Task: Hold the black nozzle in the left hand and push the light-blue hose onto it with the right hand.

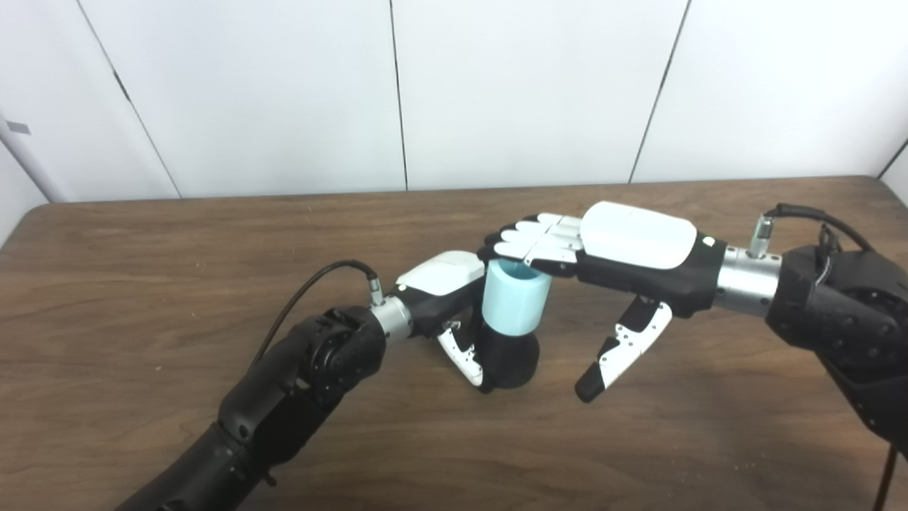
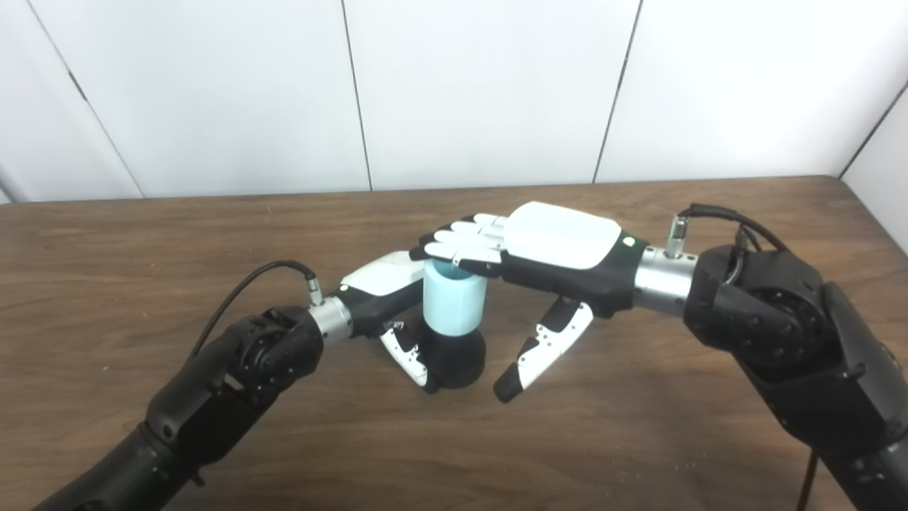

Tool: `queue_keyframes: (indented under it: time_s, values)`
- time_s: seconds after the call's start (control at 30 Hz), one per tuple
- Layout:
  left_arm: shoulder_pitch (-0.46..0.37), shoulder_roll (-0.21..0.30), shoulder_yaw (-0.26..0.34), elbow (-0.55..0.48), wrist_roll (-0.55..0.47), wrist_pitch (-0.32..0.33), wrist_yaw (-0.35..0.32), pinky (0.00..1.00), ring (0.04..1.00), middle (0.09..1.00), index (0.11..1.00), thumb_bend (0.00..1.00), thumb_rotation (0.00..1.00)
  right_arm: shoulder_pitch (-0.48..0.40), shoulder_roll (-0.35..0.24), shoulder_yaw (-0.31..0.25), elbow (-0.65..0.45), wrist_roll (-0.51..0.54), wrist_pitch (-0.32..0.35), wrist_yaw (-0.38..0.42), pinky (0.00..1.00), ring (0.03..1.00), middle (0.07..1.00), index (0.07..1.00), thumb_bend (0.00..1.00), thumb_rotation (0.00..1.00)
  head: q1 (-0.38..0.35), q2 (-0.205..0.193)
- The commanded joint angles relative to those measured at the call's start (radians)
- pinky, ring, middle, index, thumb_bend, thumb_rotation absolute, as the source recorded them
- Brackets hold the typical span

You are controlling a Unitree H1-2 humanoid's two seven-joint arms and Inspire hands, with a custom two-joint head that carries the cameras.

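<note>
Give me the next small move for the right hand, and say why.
Probably press straight down: the right hand lies flat with its fingers on top of the light-blue hose, which already sits upright on the black nozzle that the left hand grips.

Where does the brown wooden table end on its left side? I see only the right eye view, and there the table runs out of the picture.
Observer: In the left eye view the brown wooden table's rounded far left corner shows, well to the left of the left hand that grips the black cone-shaped nozzle.
Operator: Is something standing behind that corner?
Observer: No, only the white wall, bearing a small grey tag.
</note>
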Motion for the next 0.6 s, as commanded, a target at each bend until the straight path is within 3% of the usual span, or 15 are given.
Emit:
queue_keyframes:
  time_s: [0.0, 0.3, 0.57]
  values:
    - [0.021, 0.03, -0.015, 0.041, 0.043, 0.036, -0.063, 1.0, 0.592, 0.513, 0.465, 0.52, 0.0, -0.026, -0.018, -0.009, -0.012, 0.006, -0.005, 0.001, 1.0, 1.0, 1.0, 0.998, 0.76, 0.85, 0.0, 0.001]
    - [0.022, 0.03, -0.011, 0.042, 0.039, 0.037, -0.07, 1.0, 0.592, 0.512, 0.465, 0.52, 0.0, 0.0, -0.011, 0.018, -0.004, -0.006, 0.004, 0.022, 1.0, 1.0, 1.0, 1.0, 0.77, 0.86, -0.001, 0.002]
    - [0.021, 0.027, -0.012, 0.035, 0.043, 0.042, -0.072, 1.0, 0.592, 0.512, 0.466, 0.52, 0.0, 0.054, -0.011, 0.059, 0.053, -0.052, -0.072, -0.014, 1.0, 1.0, 1.0, 1.0, 0.79, 0.91, 0.003, 0.005]
